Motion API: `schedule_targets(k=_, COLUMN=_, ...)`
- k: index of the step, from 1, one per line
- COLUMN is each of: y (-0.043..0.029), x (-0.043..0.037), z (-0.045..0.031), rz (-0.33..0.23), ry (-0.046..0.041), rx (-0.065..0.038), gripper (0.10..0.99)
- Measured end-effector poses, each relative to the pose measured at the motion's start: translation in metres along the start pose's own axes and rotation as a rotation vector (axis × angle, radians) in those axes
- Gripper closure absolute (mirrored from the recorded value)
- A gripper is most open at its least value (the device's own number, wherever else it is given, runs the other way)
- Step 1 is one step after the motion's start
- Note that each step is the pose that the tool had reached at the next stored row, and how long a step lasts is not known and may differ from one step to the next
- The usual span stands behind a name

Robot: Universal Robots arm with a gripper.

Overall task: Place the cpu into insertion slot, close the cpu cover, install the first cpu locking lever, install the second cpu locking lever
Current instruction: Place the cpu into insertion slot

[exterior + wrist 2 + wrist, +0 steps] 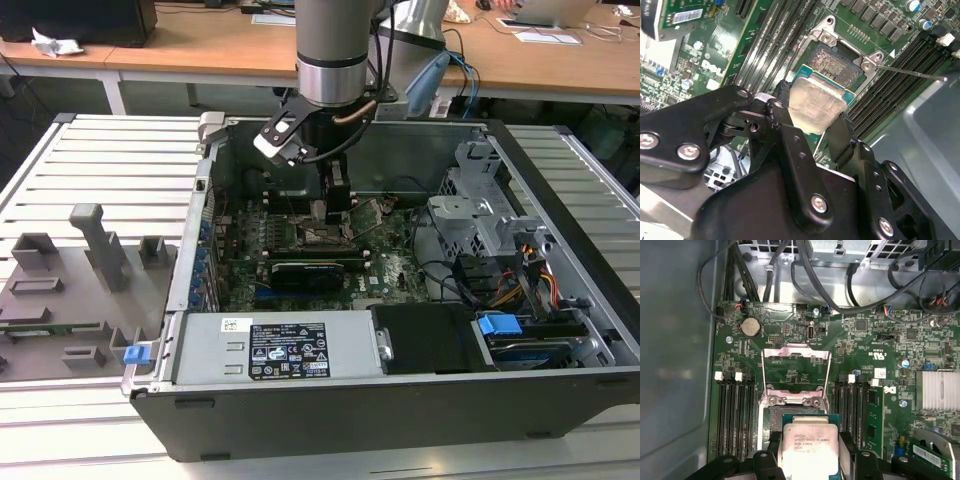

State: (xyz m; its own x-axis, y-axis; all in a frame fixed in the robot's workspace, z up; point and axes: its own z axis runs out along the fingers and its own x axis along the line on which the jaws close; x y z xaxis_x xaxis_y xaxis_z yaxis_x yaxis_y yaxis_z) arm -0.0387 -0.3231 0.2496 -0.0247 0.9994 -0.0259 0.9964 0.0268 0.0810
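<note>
Gripper [335, 208] clamped on the cpu [807, 452], just above the open slot [836, 64] mid-motherboard. Cpu cover [796, 371] up, locking levers [910, 73] free; prob all 4 steps left

Open socket [835, 61] lies unobstructed beneath the claw [808, 441] gripping the cpu [807, 452]. The raised cpu cover [796, 351] stands at one socket edge; memory slots [732, 420] flank two sides.

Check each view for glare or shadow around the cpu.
Second wrist view: glare whitens the top of the cpu, between dark fingers. First wrist view: cpu evenly lit, cover faintly shiny. Exterior view: case interior dimmer than the pale table around it.
</note>
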Motion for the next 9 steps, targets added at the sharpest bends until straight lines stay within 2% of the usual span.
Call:
schedule_targets(k=4, y=-0.0031, x=0.0026, z=0.0096, rz=0.000, ry=0.0001, rx=0.000, gripper=0.549)
schedule_targets(k=9, y=-0.0053, x=0.0037, z=0.0159, rz=0.000, ry=0.0000, rx=-0.001, gripper=0.549)
